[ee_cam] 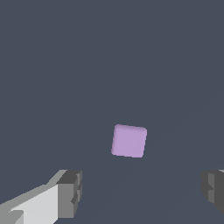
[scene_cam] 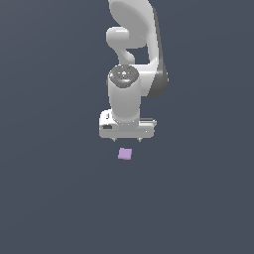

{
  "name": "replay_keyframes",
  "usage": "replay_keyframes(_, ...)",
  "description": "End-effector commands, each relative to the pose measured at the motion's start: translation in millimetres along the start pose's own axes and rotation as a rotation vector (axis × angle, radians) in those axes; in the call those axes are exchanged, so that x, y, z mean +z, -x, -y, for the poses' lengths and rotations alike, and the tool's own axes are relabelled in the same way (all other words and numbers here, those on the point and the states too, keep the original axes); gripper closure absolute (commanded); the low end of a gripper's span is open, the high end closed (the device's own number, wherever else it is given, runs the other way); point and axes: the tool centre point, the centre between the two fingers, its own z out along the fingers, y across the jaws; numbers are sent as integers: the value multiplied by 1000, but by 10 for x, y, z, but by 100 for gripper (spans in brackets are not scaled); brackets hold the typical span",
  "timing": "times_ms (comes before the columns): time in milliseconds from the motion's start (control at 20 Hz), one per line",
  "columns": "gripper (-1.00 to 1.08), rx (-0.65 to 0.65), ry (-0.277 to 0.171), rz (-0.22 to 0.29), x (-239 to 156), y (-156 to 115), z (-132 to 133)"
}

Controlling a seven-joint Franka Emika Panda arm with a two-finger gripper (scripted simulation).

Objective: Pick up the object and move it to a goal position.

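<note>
Fingertips [ee_cam: 70, 192] sit nearest your wrist camera, one at each side with a wide gap between them, so your gripper [scene_cam: 128, 141] is spread and carrying nothing. That spread is far wider than the lavender cube [ee_cam: 129, 141], which leaves you margin for a straddling descent. Beyond the tips, the cube rests on the dark floor [ee_cam: 52, 65], ahead of the gap rather than centred in it, and turned slightly against the finger line. You likely need a short forward shift before lowering. No goal marker shows in either view.
</note>
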Motion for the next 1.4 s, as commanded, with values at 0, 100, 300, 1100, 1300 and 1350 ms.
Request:
replay_keyframes(0, -100, -2, 0, 22, 173, -20, -22)
replay_keyframes(100, -100, -4, -1, 42, 340, -37, -43)
replay_keyframes(300, -100, -9, -2, 85, 696, -55, -87)
replay_keyframes(1100, -100, -16, -6, 150, 1259, -31, -152)
replay_keyframes(1300, -100, -16, -6, 150, 1360, -16, -153)
replay_keyframes(1350, -100, -16, -6, 150, 1406, -8, -153)
